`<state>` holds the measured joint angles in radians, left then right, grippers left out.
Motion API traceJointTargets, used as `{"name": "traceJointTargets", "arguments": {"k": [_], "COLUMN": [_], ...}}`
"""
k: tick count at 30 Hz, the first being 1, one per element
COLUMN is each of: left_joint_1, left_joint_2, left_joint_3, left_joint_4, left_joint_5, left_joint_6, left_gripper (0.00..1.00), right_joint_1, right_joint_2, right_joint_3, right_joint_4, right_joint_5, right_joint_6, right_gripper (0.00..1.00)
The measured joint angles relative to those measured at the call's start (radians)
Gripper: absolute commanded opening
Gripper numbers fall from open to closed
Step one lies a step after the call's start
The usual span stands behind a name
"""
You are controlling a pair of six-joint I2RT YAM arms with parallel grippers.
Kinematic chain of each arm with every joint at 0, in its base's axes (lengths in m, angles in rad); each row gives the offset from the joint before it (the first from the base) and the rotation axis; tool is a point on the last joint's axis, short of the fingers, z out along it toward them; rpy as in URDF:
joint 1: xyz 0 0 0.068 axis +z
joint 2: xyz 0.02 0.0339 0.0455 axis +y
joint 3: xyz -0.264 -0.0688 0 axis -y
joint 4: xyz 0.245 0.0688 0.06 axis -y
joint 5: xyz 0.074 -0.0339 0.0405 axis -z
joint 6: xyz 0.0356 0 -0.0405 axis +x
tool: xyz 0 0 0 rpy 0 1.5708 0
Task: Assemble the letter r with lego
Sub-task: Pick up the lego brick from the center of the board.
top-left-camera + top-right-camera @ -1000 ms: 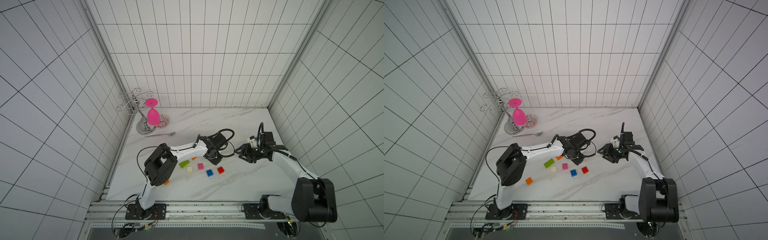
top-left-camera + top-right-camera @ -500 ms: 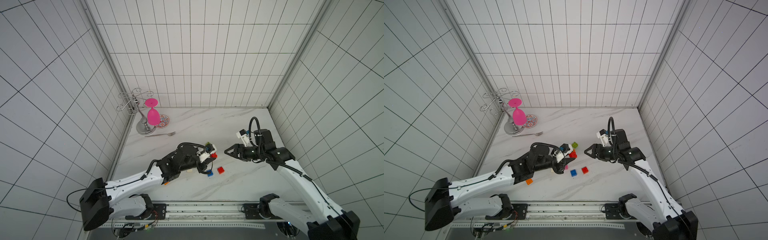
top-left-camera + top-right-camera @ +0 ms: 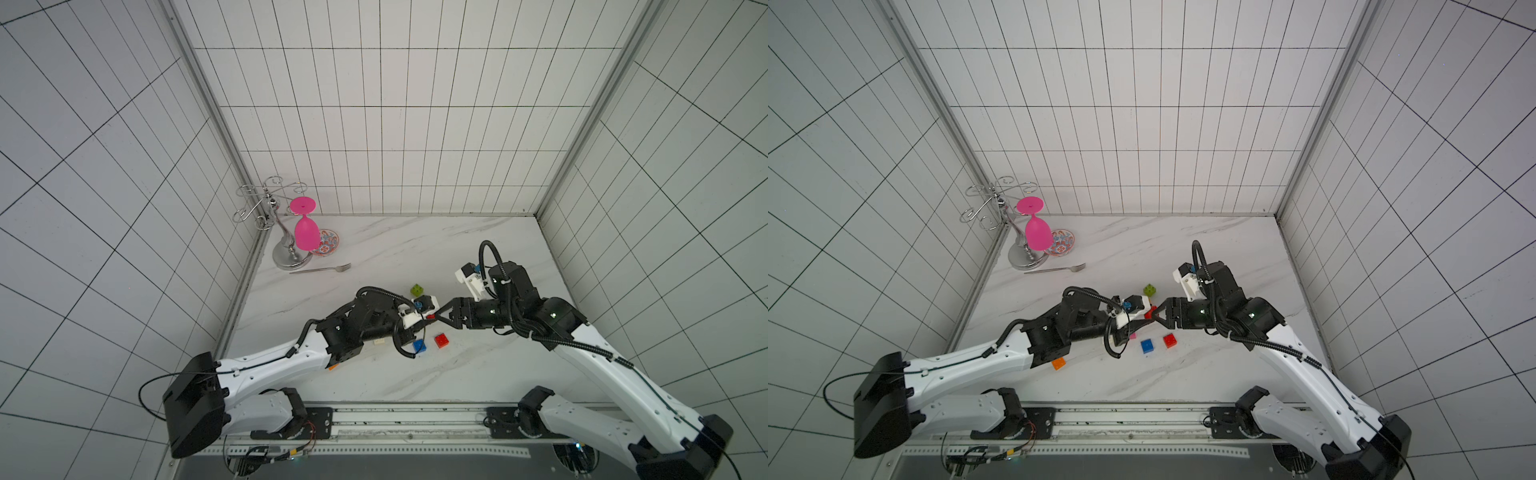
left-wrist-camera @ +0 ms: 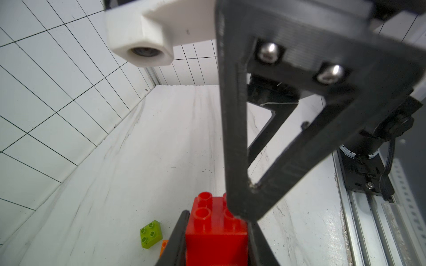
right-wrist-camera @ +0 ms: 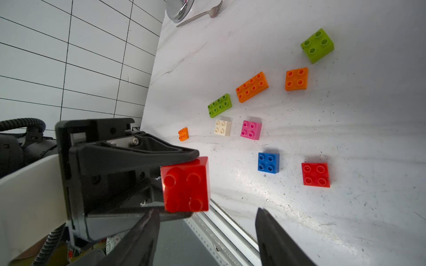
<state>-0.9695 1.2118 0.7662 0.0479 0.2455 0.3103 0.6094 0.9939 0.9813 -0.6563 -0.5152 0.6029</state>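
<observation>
My left gripper (image 4: 216, 222) is shut on a red lego brick (image 4: 215, 232) and holds it above the table, studs facing the right arm. My right gripper (image 5: 205, 213) stands open right in front of that red brick (image 5: 185, 184), one finger (image 4: 239, 161) overlapping its studs. In both top views the two grippers meet tip to tip at mid-table, around the held brick (image 3: 430, 328) (image 3: 1149, 312). Loose lego lies below: a red (image 5: 315, 175), a blue (image 5: 268, 162), a pink (image 5: 251, 130), a cream (image 5: 222, 128), lime (image 5: 317, 45) and orange (image 5: 252, 86) bricks.
A chrome goblet rack (image 3: 286, 249) with a pink goblet (image 3: 306, 232), a patterned dish (image 3: 328, 243) and a fork (image 3: 324, 269) sit at the back left corner. The metal rail (image 3: 415, 419) runs along the table's front edge. Tiled walls close in three sides.
The right gripper has moved left up to the held red brick and its jaws have opened wider. The left gripper keeps the brick raised at mid-table.
</observation>
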Motion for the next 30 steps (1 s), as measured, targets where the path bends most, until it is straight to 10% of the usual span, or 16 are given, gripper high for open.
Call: {"name": "traceJointTargets", "arguments": {"k": [30], "left_joint_1": [-0.01], "left_joint_2": [0.022], "left_joint_3": [0.01], "left_joint_4": [-0.016], "left_joint_5": [0.037], "left_joint_6": [0.02], "left_gripper": [0.0], "right_joint_1": [0.108], "right_joint_2": [0.118], "right_joint_3": [0.075], "right_joint_4": [-0.041], "right_joint_5": [0.101], "right_joint_6": [0.003], "right_gripper": [0.41]}}
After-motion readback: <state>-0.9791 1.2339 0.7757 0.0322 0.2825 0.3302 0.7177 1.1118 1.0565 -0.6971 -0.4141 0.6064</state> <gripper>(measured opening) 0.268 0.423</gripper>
